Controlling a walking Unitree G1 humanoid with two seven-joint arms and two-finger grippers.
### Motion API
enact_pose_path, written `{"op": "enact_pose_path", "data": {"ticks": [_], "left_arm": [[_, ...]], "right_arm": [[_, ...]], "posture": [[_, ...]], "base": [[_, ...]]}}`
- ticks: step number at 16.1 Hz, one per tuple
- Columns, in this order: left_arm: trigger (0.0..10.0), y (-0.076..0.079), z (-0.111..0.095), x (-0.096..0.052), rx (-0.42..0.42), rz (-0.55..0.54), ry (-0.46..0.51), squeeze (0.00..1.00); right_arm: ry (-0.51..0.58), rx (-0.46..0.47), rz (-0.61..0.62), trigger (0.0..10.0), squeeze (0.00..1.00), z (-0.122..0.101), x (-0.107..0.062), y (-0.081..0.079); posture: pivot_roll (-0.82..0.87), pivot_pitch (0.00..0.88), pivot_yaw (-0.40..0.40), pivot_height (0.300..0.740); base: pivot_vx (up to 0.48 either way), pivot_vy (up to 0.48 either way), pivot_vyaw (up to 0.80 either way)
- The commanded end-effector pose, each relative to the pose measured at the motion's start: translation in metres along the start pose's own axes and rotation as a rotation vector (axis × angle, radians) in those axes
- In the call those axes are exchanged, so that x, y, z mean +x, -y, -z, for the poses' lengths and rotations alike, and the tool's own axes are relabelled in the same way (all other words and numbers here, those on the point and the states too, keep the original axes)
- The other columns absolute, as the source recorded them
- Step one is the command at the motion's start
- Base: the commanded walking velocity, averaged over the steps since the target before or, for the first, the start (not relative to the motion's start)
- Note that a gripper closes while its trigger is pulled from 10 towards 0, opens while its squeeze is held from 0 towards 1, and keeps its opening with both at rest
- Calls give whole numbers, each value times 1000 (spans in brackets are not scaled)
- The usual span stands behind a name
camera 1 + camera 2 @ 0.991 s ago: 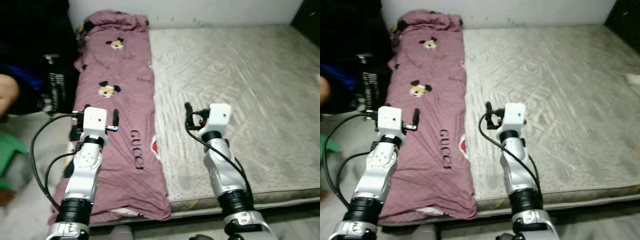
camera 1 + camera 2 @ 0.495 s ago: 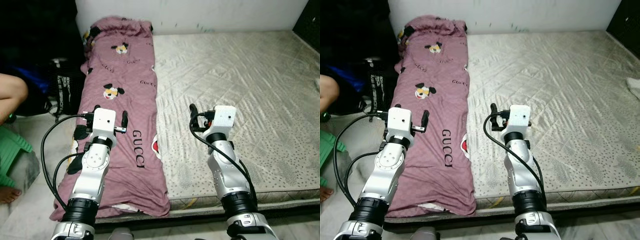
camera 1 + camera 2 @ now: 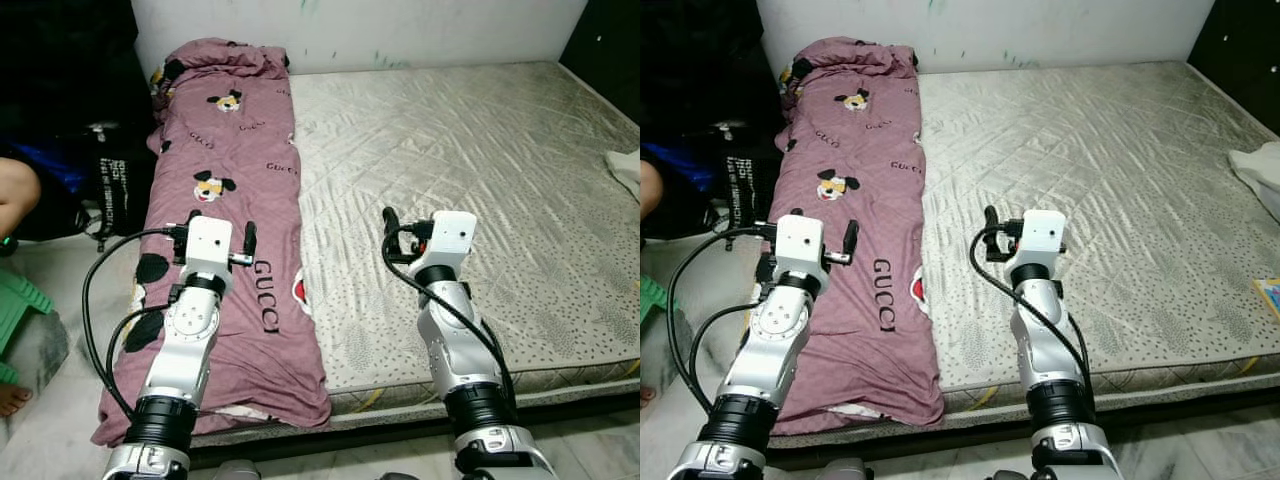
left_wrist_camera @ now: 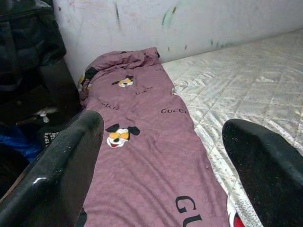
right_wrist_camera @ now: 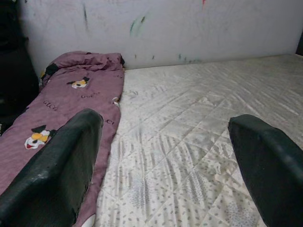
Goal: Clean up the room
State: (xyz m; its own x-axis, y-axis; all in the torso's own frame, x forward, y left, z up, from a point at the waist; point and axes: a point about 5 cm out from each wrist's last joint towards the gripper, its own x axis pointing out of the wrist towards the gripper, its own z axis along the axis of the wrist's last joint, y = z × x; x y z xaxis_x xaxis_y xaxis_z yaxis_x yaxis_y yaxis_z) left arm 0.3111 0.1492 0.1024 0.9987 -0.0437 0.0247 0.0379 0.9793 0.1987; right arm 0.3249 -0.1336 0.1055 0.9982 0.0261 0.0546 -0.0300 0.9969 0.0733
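both jaws wide, empty: left gripper (image 4: pixel 161 161) over the purple blanket (image 3: pixel 235 200), right gripper (image 5: pixel 165 156) above mattress (image 3: pixel 480 140). i'd pinch the blanket edge under the left.

"GUCCI" on purple blanket (image 3: pixel 240 200)

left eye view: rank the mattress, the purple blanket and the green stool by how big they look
1. mattress, largest by far
2. purple blanket, a long strip along its left edge
3. green stool, smallest, though cut off by the frame edge
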Motion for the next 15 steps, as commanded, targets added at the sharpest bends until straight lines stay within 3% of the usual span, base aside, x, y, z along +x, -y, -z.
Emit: {"op": "enact_pose_path", "data": {"ticks": [1,3,4,5,11,15], "left_arm": [[10000,-2,3,-1,2,-4,-11,0],[10000,-2,3,-1,2,-5,-10,0],[10000,-23,-6,-16,-4,-77,76,0],[10000,-28,-10,-21,-3,-95,103,0],[10000,-29,-14,-23,-5,-110,125,0],[10000,-38,1,-49,10,-127,74,0]], "right_arm": [[4,-4,-9,10000,0,-1,0,-1],[4,-5,-9,10000,0,-1,0,-1],[81,-75,-7,10000,0,-16,-13,14],[103,-95,-12,10000,0,-21,-16,17],[99,-97,-31,10000,0,-23,-14,15],[56,-114,33,10000,0,-17,-42,35]], "posture": [[22,0,25,740],[22,0,25,740],[36,0,13,740],[35,0,13,740],[33,0,9,740],[6,0,28,740]], "base": [[0,0,0],[0,0,0],[0,0,0],[0,0,0],[0,0,0],[0,0,0]]}}
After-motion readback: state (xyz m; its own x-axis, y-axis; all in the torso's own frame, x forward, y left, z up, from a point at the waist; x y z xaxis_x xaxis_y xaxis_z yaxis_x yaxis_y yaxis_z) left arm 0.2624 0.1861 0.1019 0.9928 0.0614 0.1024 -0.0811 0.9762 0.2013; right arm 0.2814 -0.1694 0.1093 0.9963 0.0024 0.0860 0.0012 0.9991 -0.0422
